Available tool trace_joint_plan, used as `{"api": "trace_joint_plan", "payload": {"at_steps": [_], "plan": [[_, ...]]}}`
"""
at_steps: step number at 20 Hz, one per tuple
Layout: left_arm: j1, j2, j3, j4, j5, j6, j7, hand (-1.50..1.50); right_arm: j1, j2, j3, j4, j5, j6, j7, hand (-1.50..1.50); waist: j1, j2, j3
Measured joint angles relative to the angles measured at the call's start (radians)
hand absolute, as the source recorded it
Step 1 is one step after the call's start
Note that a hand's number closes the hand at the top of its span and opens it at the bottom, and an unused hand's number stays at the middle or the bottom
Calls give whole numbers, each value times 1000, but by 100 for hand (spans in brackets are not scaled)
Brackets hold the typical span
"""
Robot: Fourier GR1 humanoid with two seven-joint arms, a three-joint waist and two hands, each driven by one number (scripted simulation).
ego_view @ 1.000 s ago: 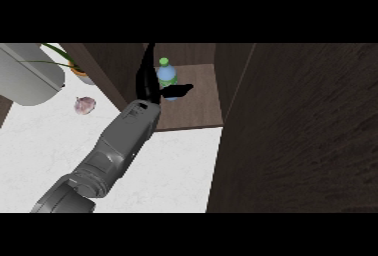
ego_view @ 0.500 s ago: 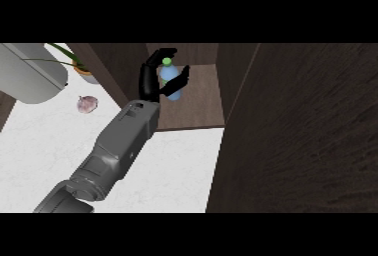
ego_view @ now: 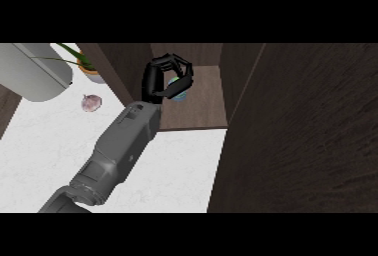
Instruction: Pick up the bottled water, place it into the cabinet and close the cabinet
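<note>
**Hand holds the bottle inside the open cabinet**

The dark wooden cabinet (ego_view: 310, 130) fills the right side of the head view; its broad door panel stands open, swung toward the viewer, and a lighter brown shelf (ego_view: 196, 112) shows in the opening behind it. The white marbled table (ego_view: 44, 150) spreads across the lower left, running up to the cabinet's front edge. A large pale grey rounded appliance (ego_view: 33, 72) sits at the upper left corner of the table.

A single grey forearm (ego_view: 118, 150) comes in from the lower edge at the left and stretches diagonally up to the cabinet opening. From its place in the view alone it cannot be said for certain which arm this is; it reads as the left. At its end the black left hand (ego_view: 156, 80) is inside the cabinet, above the shelf, with its fingers (ego_view: 181, 67) curled over and round the bottled water (ego_view: 177, 90). Only a small pale blue and green part of the bottle shows beneath the fingers, low over the shelf's left half; whether it rests on the wood cannot be told.

A potted plant (ego_view: 88, 67) with thin green leaves stands beside the cabinet's left wall. Just in front of it a small pinkish round object (ego_view: 91, 103) lies on the table.
</note>
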Motion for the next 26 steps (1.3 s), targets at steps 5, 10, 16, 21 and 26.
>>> {"api": "trace_joint_plan", "payload": {"at_steps": [5,10,16,21,26], "plan": [[94,2,-70,-124,78,-109,43,150,4,-12,-11,-3,2,-16,5,-150,22,-13,1],[214,1,-138,-313,114,-184,119,150,16,-30,-12,-7,6,-35,4,-150,47,-21,2],[427,8,-205,-603,129,-179,180,150,12,-59,-14,-9,5,-38,11,-150,68,-26,3],[666,61,-261,-883,132,-159,228,150,-4,-89,-4,-11,3,-22,27,150,75,-26,3],[879,126,-310,-1147,142,-149,277,150,-57,-108,16,-10,-9,24,65,150,80,-18,5]]}}
